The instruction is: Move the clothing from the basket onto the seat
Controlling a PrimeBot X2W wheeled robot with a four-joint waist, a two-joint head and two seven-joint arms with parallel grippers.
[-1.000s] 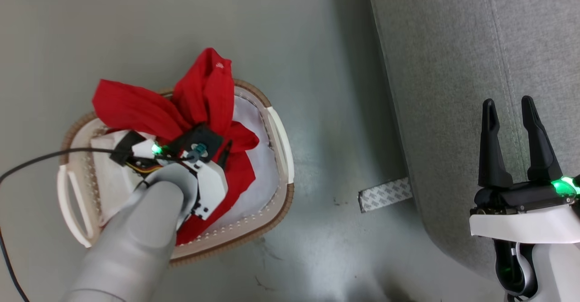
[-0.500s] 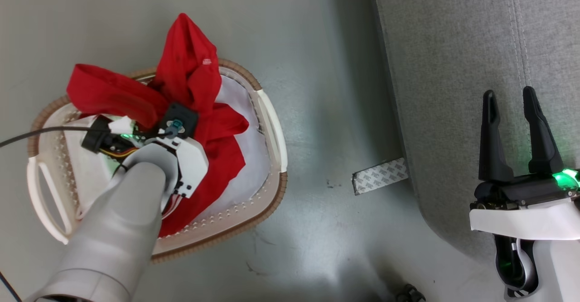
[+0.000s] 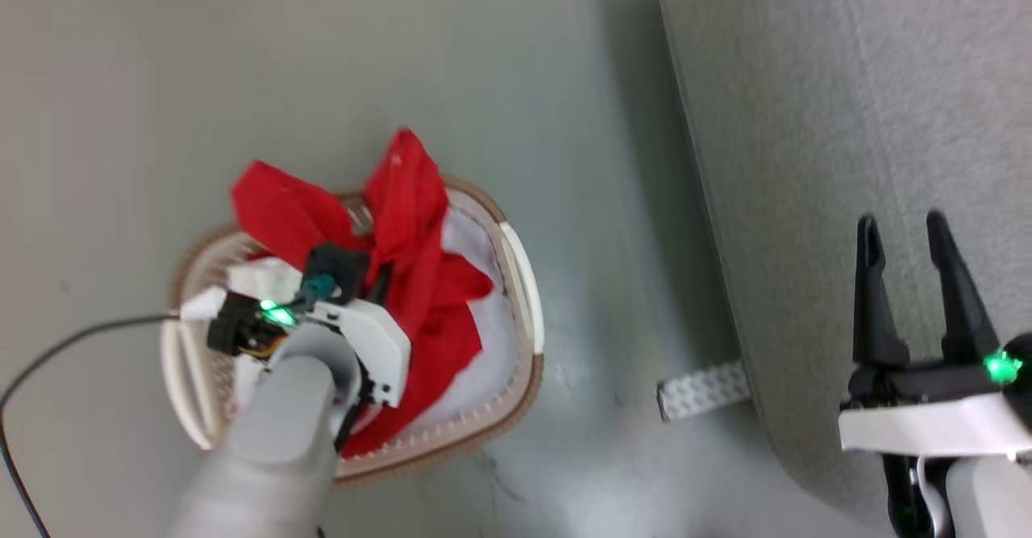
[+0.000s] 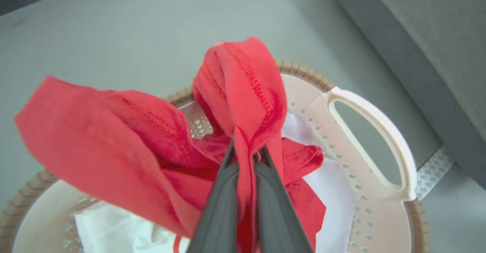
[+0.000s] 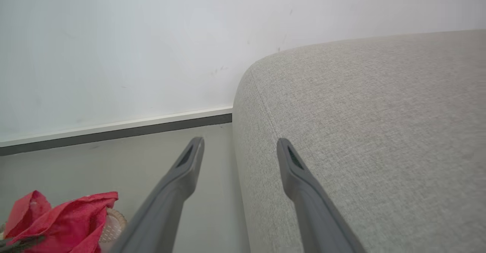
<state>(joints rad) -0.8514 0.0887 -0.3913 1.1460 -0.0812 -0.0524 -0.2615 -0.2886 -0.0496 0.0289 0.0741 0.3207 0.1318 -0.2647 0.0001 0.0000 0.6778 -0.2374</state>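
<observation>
My left gripper (image 4: pixel 246 152) has its 2 fingers pinching a fold of the red clothing (image 4: pixel 243 82) inside the laundry basket (image 4: pixel 307 93). The fold's long axis points up past the far rim. A pale mark (image 3: pixel 394 160) near its tip is too blurred to read. My right gripper (image 3: pixel 901 223) hangs with fingers spread over the grey sofa (image 3: pixel 806 118) edge

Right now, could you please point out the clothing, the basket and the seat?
clothing (image 4: pixel 114 139): left wrist view, on the broad red fold.
basket (image 4: pixel 307 97): left wrist view, on its cream wall by the handle.
seat (image 5: pixel 379 131): right wrist view, on its grey woven top.
</observation>
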